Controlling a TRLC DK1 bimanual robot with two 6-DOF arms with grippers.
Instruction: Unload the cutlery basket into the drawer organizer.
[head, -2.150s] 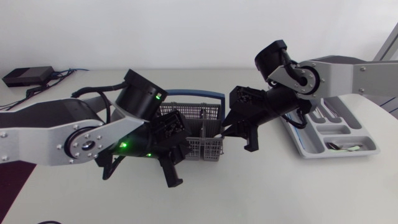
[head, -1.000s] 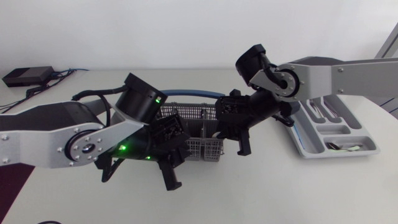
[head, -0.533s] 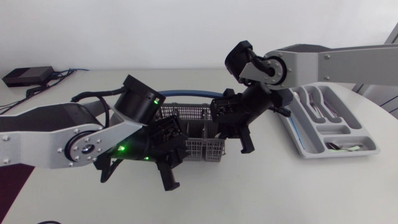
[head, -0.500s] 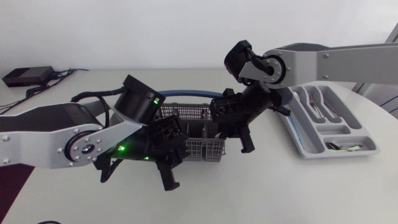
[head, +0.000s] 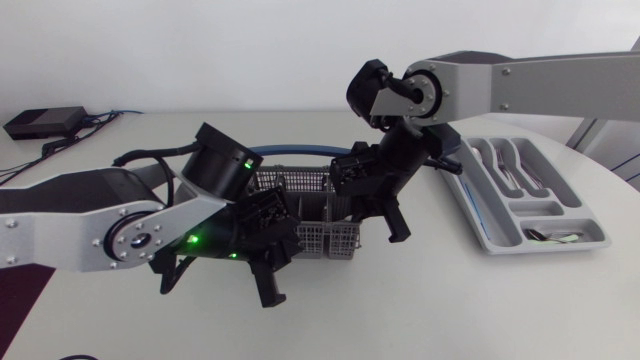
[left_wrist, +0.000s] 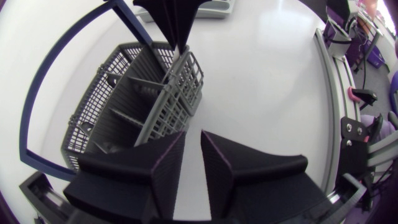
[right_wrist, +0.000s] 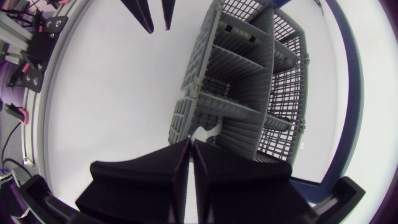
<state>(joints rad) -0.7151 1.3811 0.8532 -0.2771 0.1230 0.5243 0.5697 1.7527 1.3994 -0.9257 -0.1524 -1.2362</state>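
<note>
Now right pincer (fingers together) hangs at cutlery basket.

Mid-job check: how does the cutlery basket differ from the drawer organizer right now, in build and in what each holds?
The basket has grey mesh walls and tall dividers; the organizer is shallow with smooth solid walls. The basket carries a blue hoop handle; the organizer has none. The organizer, off to the basket's right, plainly holds cutlery in its slots; what the basket holds I cannot tell. Both are grey and split into compartments.
</note>
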